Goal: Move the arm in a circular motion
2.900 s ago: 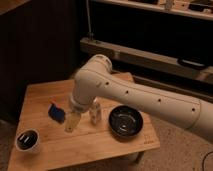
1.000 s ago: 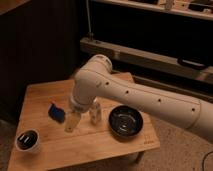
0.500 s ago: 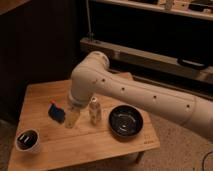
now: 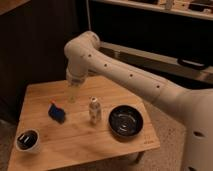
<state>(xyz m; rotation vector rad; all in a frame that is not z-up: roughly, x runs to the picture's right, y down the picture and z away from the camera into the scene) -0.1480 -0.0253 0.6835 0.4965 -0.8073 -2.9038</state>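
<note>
The arm point(image 4: 132, 77) enters from the right edge of the camera view and rises leftward to a rounded elbow joint above the back half of the table point(image 4: 107, 146). From the elbow, the last segment points down at a tilt. The gripper point(image 4: 71, 95) is the pale end piece at the tip of this segment. It is positioned over the rear left part of the table top, well above the surface. Whether the jaws are wide or narrow cannot be told. A blue object point(image 4: 56, 112) lies near the gripper, in front of it and to its left. A small bottle point(image 4: 94, 110) stands upright near the table centre. A black bowl point(image 4: 126, 121) sits just beside the bottle, to the right. A white cup point(image 4: 27, 141) stands at the front left corner, well apart from the gripper.
</note>
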